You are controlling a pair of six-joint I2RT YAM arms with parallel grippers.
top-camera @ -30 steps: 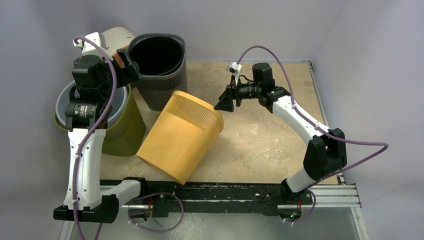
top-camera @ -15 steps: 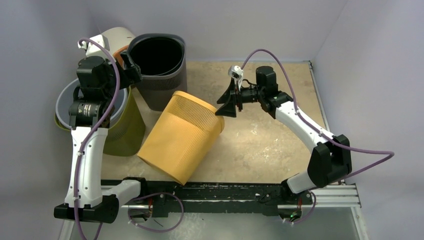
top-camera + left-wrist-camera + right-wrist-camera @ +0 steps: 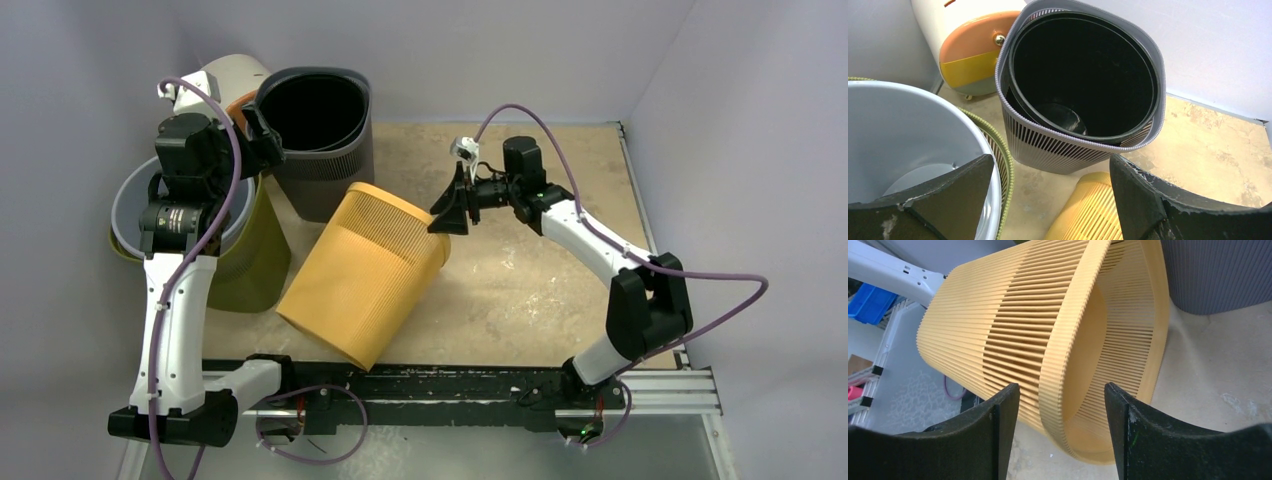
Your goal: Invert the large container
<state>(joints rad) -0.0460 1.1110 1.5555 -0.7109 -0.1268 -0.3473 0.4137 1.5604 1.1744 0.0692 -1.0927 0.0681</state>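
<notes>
A large yellow ribbed container [image 3: 360,275] lies on its side on the table, its open mouth facing the back right. My right gripper [image 3: 447,210] is open at that mouth. In the right wrist view the container's rim [image 3: 1068,340] runs between the two spread fingers [image 3: 998,435], touching neither. My left gripper [image 3: 255,125] is open and empty, hovering between the dark bin and the grey bucket. The yellow container's end shows below it in the left wrist view [image 3: 1093,210].
A dark grey ribbed bin [image 3: 330,185] with a black liner stands upright at the back, also in the left wrist view [image 3: 1073,150]. A grey bucket [image 3: 130,205] sits inside an olive bin [image 3: 255,260] at the left. A white and orange appliance [image 3: 225,75] stands in the back-left corner.
My right gripper has closed its fingers a little and shifted slightly left, onto the yellow container's rim. My left arm has moved a little. The container has barely moved.
</notes>
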